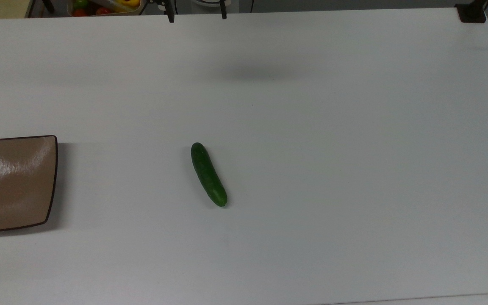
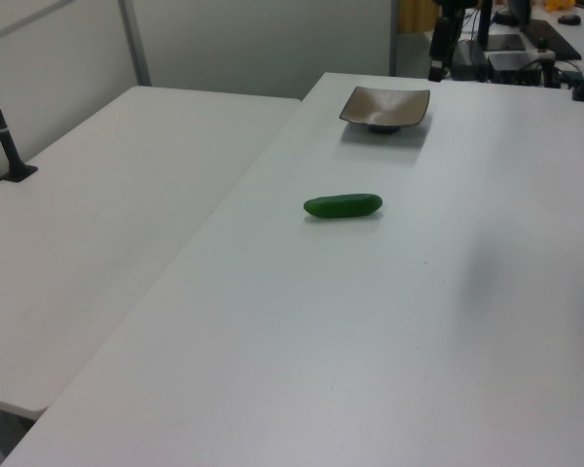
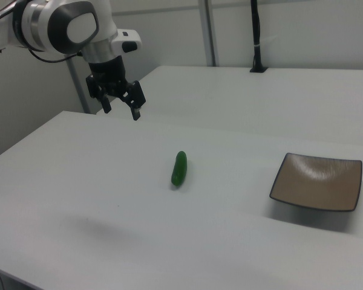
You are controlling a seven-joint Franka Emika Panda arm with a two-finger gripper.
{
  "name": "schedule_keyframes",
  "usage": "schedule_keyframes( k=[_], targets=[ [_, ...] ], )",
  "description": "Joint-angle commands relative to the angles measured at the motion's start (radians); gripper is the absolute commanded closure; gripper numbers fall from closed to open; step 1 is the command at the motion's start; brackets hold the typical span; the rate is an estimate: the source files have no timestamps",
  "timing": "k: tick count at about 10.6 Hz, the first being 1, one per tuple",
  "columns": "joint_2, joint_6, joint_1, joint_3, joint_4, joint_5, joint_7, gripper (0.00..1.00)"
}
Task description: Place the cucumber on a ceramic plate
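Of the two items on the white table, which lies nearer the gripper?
The small dark green cucumber. It lies mid-table, closer to the open gripper than the glossy tan-brown square plate at the right view's right.

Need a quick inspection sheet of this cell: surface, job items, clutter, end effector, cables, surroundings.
Surface: white table, bare around the job items.
Job items: cucumber lying flat mid-table; plate empty, apart from it at the top view's left edge.
Clutter: nothing seen on the table.
End effector: open, empty, raised above the table, away from the cucumber.
Cables: black cable on a post.
Surroundings: second white table alongside; bin of produce beyond the far edge.
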State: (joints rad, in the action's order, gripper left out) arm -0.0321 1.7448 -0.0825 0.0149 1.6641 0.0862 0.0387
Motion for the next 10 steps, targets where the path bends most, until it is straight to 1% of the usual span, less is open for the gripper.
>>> schedule_keyframes(
  k=[1,8,10],
  targets=[
    [-0.012,0.018,0.004,-0.003,0.014,-0.003,0.026,0.0],
    [-0.014,0.016,0.004,-0.003,0.025,-0.003,0.017,0.0],
    [-0.008,0.015,0.006,-0.003,0.029,-0.002,0.062,0.0]
  ],
)
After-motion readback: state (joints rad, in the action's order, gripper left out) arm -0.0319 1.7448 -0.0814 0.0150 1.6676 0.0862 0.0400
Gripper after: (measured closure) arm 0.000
